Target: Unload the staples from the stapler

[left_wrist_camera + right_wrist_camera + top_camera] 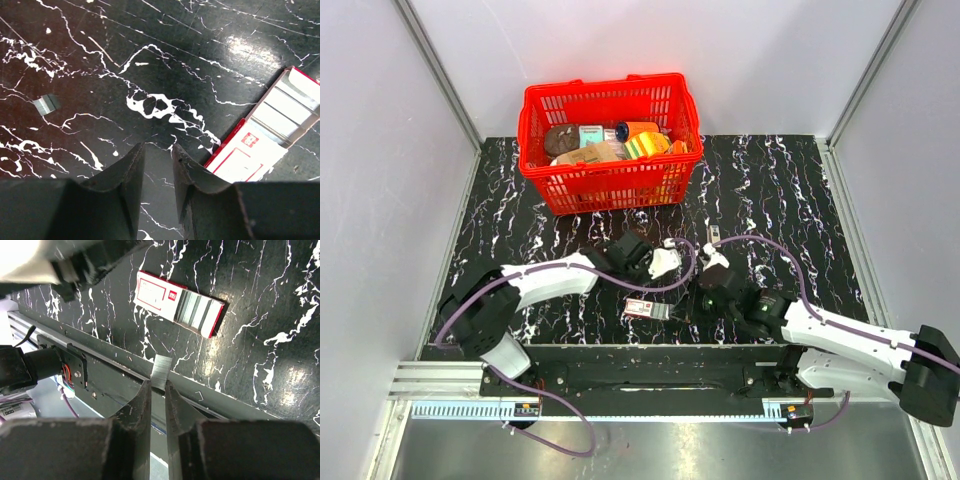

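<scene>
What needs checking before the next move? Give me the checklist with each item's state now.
1. Grip of right gripper on staple strip: ok, strip pinched between its fingertips.
2. Load in left gripper: ok, jaws slightly apart, nothing between them.
3. State of staple box: ok, lying flat, open, staples showing.
4. Stray staples: not ok, a small staple piece lies loose, apart from the box.
5. Emptying of stapler: cannot tell, it is not clearly made out in any view.
</scene>
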